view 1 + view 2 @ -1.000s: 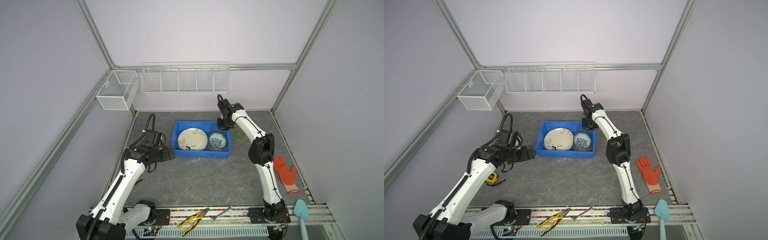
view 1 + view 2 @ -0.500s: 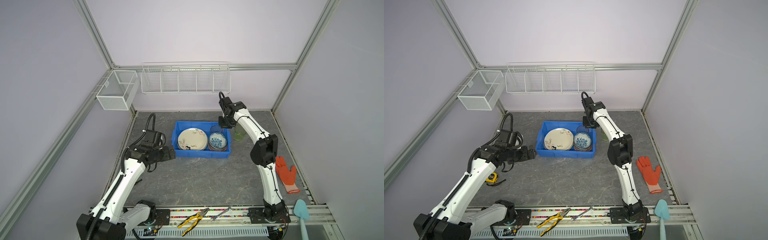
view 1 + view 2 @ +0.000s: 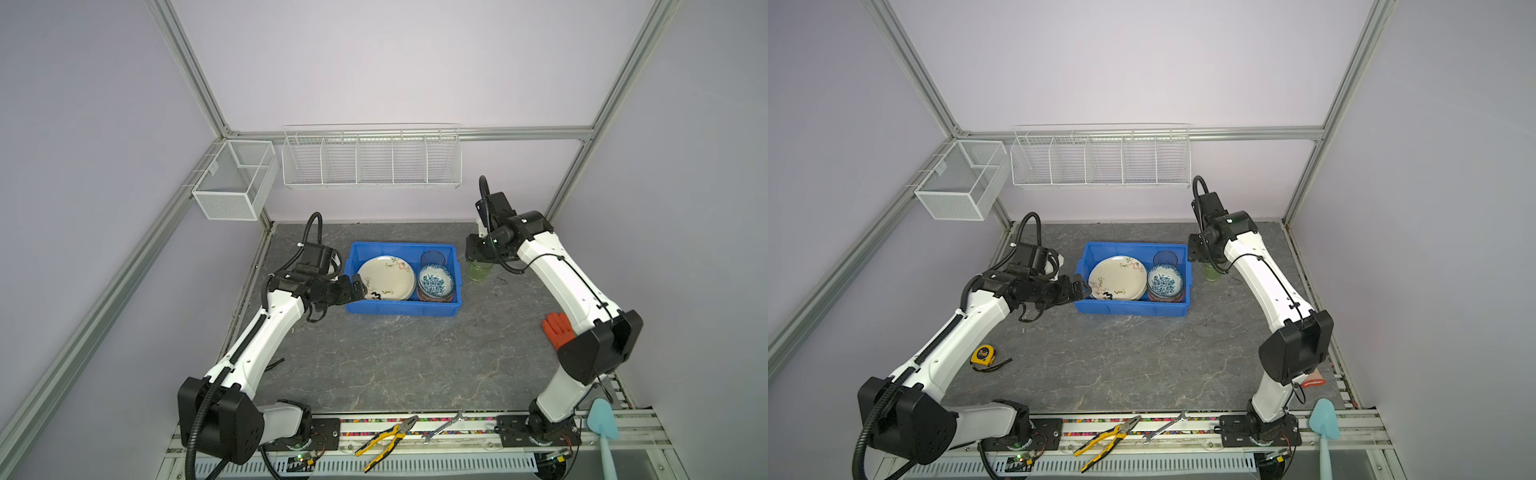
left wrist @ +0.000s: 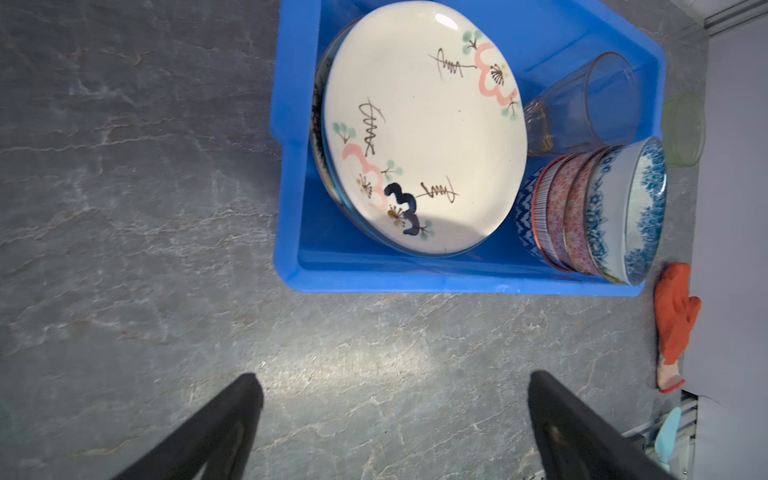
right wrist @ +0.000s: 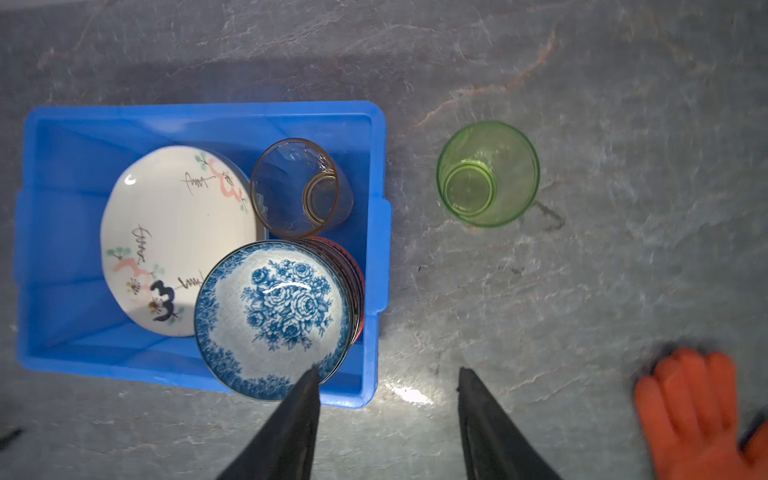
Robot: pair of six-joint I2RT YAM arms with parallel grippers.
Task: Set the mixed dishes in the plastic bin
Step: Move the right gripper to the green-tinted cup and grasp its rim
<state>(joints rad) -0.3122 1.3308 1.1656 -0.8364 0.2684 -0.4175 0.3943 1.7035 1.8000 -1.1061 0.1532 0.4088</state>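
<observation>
Right gripper [image 5: 387,369] has let go of the amber-tinted glass [image 5: 297,187] in the bright blue plastic bin [image 5: 376,166]. It's now part-open and empty near the green glass tumbler [image 5: 488,174], looks like the last one out. Left gripper [image 4: 392,376] is wide open, empty.

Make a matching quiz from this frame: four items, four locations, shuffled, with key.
Items
1. green glass
2. blue bowl
3. glove
4. pliers

Locations
A. on the front rail
B. top of the bowl stack inside the bin
C. on the table, far right side
D. upright on the table, just outside the bin

Pairs: 1-D, 2-B, 3-C, 4-A
</observation>
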